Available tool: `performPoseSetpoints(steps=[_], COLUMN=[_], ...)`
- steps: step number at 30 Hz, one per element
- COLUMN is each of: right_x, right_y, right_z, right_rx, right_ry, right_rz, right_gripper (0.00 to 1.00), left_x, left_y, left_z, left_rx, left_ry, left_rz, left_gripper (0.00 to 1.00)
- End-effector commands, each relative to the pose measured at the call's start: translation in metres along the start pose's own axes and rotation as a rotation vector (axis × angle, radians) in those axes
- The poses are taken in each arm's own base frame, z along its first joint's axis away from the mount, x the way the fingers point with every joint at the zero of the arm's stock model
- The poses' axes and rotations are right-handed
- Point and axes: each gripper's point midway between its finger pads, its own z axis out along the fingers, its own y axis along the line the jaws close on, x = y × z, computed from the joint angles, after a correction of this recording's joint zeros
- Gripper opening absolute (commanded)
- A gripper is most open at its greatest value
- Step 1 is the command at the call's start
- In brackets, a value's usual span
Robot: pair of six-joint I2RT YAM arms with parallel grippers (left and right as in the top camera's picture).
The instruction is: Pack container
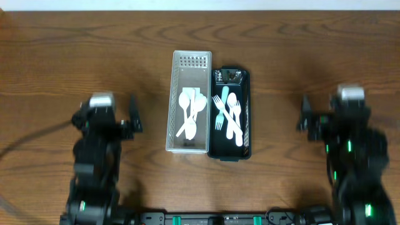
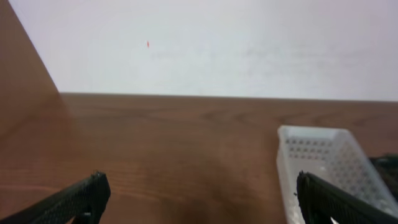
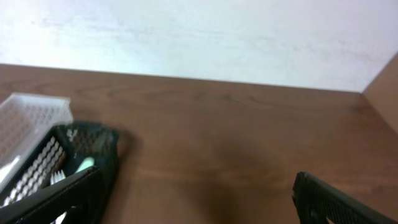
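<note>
Overhead view: a white basket (image 1: 192, 60) with perforated walls and a black tray (image 1: 229, 156) stand touching side by side at the middle of the bench (image 1: 75, 50), long sides running near to far. White spoons (image 1: 189, 109) lie in the basket. A teal fork (image 1: 221, 103) and pale forks and spoons (image 1: 234, 119) lie in the tray. A glossy patch (image 1: 228, 76) at the tray's far end is too small to read. The left end effector (image 1: 134, 115) sits well left of the basket and the right end effector (image 1: 305, 114) well right of the tray, with bare wood between each and the containers and across the far strip of the bench. Left wrist view: the two dark fingers (image 2: 74, 199) sit at opposite lower corners, spread wide with nothing between them. The basket's far corner shows at the right, open wood runs ahead to a pale wall (image 2: 217, 43), and the bench's left edge slants up the frame. Right wrist view: its fingers (image 3: 339, 202) are likewise set wide apart and empty. Basket and tray sit at the near left, the left finger overlapping the tray's corner, and clear wood reaches to the wall and the bench's right edge.
</note>
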Motion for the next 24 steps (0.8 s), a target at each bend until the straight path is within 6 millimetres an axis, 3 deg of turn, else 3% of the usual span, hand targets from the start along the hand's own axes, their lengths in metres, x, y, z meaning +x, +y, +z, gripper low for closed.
performPoseSetpoints(steps=[1,6,12,24], right_x=[0.036,0.085,0.135,0.146], right_y=[-0.001,-0.005,-0.004,-0.004], right_z=[-0.019,-0.040,-0.052,-0.055], right_rx=[-0.004,-0.006,-0.017,-0.021], right_ry=[-0.005,0.062,0.247,0.295], right_rz=[0.024,0.019,-0.002,-0.001], right_gripper=[0.99,0.99,0.99,0.99], left_x=[-0.005,0.005,0.039,0.128], left_y=[0.003,0.009,0.011,0.019], left_z=[-0.029,-0.057,-0.062,-0.084], left_rx=[0.008,0.009,0.006,-0.003], left_ry=[-0.068,-0.068,0.058,0.431], left_rz=[0.002,0.001,0.027,0.103], left_gripper=[0.98,0.98,0.98,0.98])
